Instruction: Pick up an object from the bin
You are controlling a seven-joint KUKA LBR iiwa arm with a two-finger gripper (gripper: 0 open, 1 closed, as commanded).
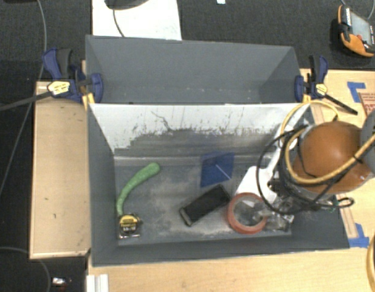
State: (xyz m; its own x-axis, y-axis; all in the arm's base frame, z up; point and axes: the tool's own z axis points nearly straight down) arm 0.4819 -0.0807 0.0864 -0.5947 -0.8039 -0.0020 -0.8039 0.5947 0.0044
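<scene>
since the arm comes in from the right, its gripper (269,216) hangs low over the near right corner of the bin (163,207), tucked under the round orange cover (327,154) and a loop of cables (285,143) at the wrist. it sits right against the right side of a red ring (237,223), a flat hoop lying on the floor with its open middle facing up, and that looks to me like the thing it means to lift. whether the gripper is spread or closed, i cannot tell; the metal there is too tangled with the ring's edge to read. just behind the gripper a white scrap (250,180) lies partly hidden by the wrist. just to the left of the ring lies a black block (204,204), flat and skewed, close enough that a sideways nudge could bump it. behind that, a blue folded piece (216,168) leans near the back wall. well apart, at the far side of the bin from the gripper, a green curved thing (137,184) lies bent along the floor, with a small yellow and black tape measure (129,225) at its near end. the floor is bare grey metal, scuffed pale in the middle, and the sloped back wall is streaked with scratches. the ring has open floor on its near side, so i'd judge a straight lift has room.
</scene>
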